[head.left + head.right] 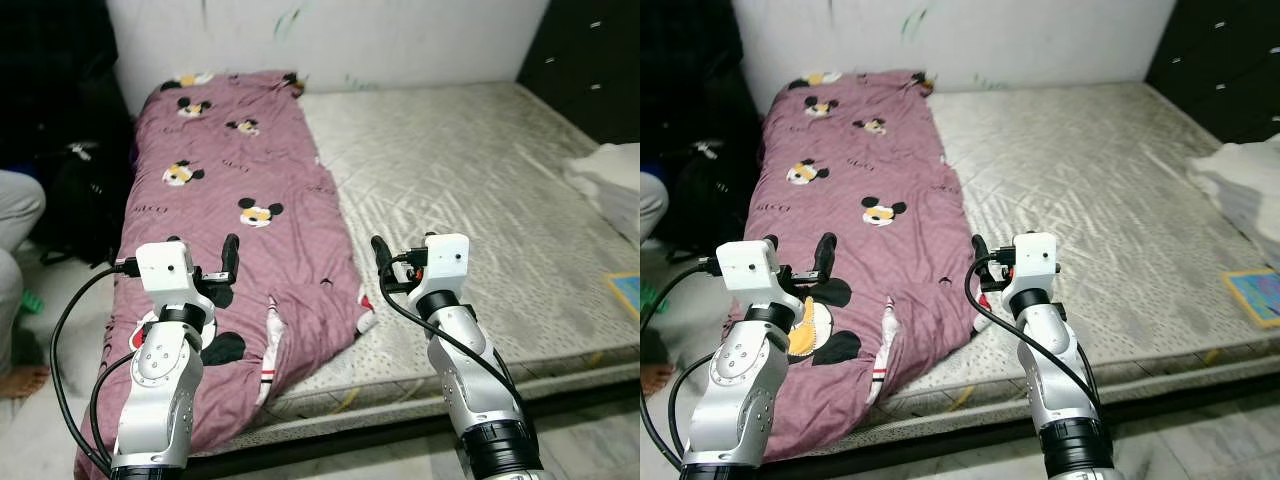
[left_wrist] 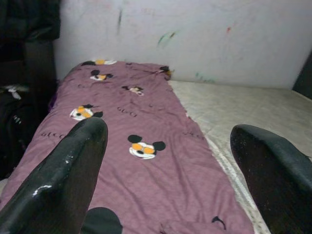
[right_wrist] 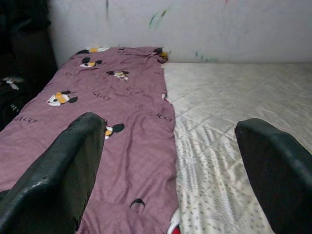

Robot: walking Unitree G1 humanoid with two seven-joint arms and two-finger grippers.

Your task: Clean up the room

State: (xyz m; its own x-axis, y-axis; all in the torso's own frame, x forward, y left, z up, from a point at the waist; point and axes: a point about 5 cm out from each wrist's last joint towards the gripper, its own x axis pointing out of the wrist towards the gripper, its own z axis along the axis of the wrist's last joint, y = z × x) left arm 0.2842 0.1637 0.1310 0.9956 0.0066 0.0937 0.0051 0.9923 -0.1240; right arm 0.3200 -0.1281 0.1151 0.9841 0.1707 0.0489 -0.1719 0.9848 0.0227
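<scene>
A purple blanket (image 1: 240, 170) printed with cartoon mice lies lengthwise over the left side of a bare grey mattress (image 1: 470, 180). Its near end hangs over the mattress's front edge. My left gripper (image 1: 205, 262) is raised over the blanket's near end. It is open, and its wrist view shows nothing between the fingers (image 2: 58, 180). My right gripper (image 1: 405, 262) hovers just past the blanket's right edge, above the bare mattress. It is open too, and its black fingers (image 3: 53, 180) frame the blanket and mattress with nothing held.
White folded cloth (image 1: 610, 180) and a flat blue item (image 1: 625, 292) lie on the mattress's right side. A dark dresser (image 1: 590, 60) stands at the back right. A black bag (image 1: 80, 190) and a seated person's leg and foot (image 1: 20, 380) are on the left.
</scene>
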